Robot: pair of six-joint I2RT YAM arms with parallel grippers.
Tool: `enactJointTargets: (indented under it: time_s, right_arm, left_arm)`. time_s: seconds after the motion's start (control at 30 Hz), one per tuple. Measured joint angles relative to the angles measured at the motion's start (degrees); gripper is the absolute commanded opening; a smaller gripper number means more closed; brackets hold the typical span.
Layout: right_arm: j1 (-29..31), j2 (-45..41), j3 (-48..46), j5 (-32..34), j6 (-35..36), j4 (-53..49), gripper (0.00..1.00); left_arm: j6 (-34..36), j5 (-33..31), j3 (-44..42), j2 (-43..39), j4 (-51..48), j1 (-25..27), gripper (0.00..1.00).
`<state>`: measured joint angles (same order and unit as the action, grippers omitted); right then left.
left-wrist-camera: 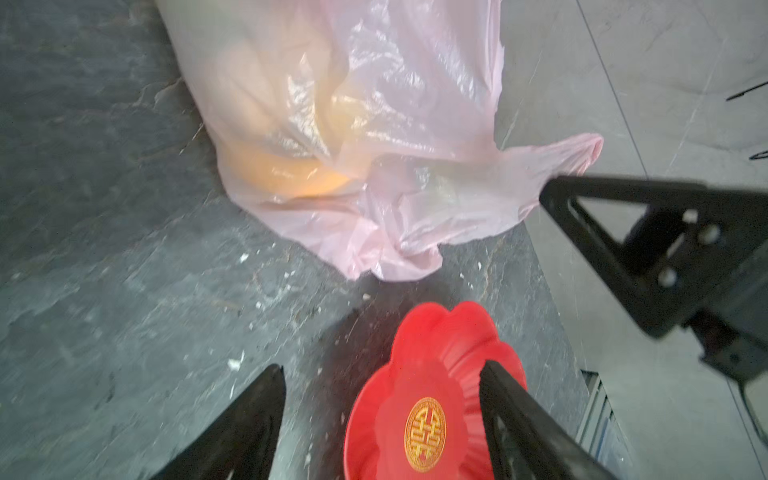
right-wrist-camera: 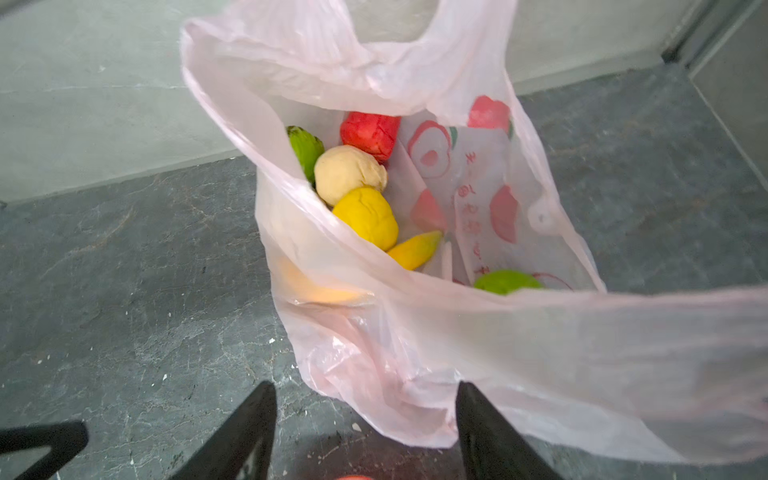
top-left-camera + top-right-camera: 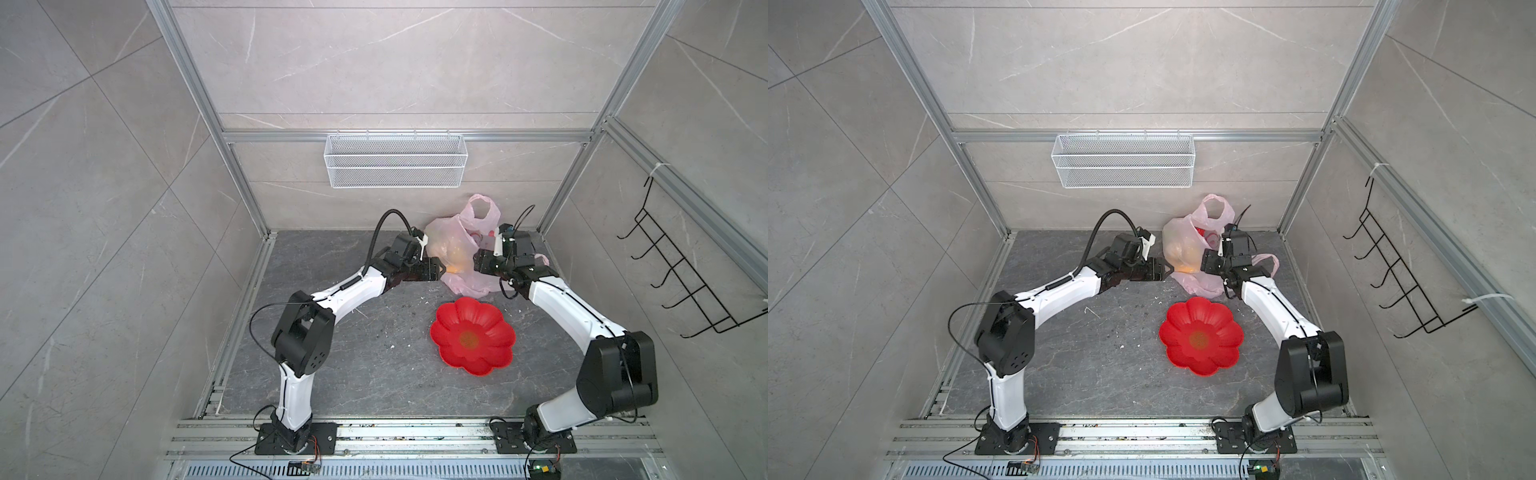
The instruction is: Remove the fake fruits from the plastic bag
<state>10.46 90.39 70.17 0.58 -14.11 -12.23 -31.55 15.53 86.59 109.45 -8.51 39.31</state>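
The plastic bag (image 3: 453, 243) (image 3: 1183, 245) stands upright by the back wall, its mouth open with one loop handle up. Through the mouth in the right wrist view I see fake fruits: a red apple (image 2: 370, 135), a beige lump (image 2: 347, 172), a yellow lumpy one (image 2: 368, 218), a banana tip (image 2: 415, 249) and two green balls (image 2: 305, 149) (image 2: 507, 281). My left gripper (image 3: 443, 267) (image 1: 381, 365) is open, low at the bag's left side. My right gripper (image 3: 477, 257) (image 2: 365, 384) is open beside the bag's right side, holding nothing.
A red flower-shaped dish (image 3: 440, 332) (image 3: 1169, 336) (image 1: 415, 349) lies empty on the dark floor in front of the bag. A white wire basket (image 3: 395, 160) hangs on the back wall and a black hook rack (image 3: 685, 274) on the right wall.
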Motion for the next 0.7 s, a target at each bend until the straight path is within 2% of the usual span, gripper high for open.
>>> enactJointTargets:
  time_s: [0.23, 0.5, 0.7]
  right_arm:
    - [2.82, 9.88, 11.52, 0.96, 8.13, 0.76, 0.77]
    - [2.86, 17.51, 18.58, 4.79, 13.66, 0.76, 0.78]
    - [2.86, 23.06, 23.93, 4.44, 16.17, -0.22, 0.60]
  left_arm:
    - [0.33, -0.22, -11.52, -6.36, -0.20, -0.11, 0.75]
    - [0.70, -0.81, -17.44, -12.76, -0.26, -0.11, 0.75]
    - [0.92, -1.97, -17.94, -14.36, -0.15, -0.11, 0.74]
